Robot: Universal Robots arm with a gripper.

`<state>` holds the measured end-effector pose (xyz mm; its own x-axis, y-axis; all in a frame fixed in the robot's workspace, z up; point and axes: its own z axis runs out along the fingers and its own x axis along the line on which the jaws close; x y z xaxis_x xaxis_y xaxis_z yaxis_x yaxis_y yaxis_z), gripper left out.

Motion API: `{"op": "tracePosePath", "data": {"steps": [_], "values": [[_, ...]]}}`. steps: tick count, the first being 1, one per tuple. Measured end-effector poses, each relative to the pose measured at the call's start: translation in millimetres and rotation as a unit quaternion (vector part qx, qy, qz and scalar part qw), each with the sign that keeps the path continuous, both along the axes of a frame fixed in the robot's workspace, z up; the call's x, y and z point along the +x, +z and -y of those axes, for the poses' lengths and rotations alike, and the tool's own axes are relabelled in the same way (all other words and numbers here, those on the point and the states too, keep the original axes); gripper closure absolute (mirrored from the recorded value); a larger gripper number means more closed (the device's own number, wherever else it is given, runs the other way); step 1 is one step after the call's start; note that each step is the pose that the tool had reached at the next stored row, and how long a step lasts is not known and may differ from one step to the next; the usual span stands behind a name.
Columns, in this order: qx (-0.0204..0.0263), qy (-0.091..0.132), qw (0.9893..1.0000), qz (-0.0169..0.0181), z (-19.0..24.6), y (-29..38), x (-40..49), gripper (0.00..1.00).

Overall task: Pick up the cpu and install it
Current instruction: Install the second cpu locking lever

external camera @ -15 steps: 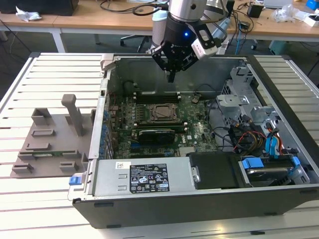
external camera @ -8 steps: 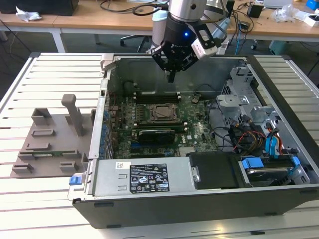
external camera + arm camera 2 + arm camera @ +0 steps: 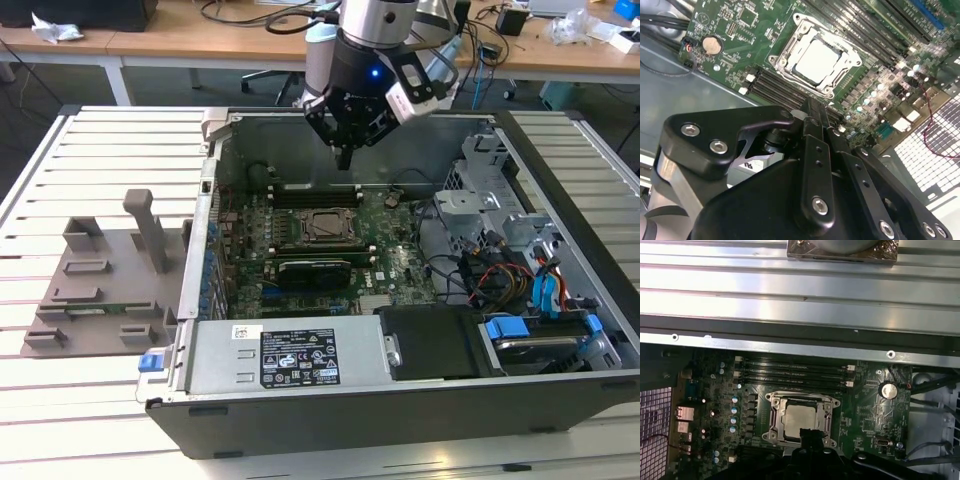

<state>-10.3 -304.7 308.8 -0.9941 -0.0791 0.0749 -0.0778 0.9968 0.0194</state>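
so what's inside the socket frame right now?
The cpu sits inside the socket frame, pale metal top showing in both wrist views. In the first wrist view the hand covers the frame's near edge. Whatever lies under the chip is hidden.

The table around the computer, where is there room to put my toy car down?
The slatted table is bare behind the grey holder tray, in the exterior view's left, and in front of that tray. Inside the computer case it is crowded: green board, chip in its frame, cables, and the hand above.
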Motion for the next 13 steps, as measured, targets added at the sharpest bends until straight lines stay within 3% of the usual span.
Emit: {"op": "tracePosePath", "data": {"steps": [13], "values": [[0.0000, 0.000, 1.0000, 0.0000, 8.8, 0.0, 0.0, 0.89]]}}
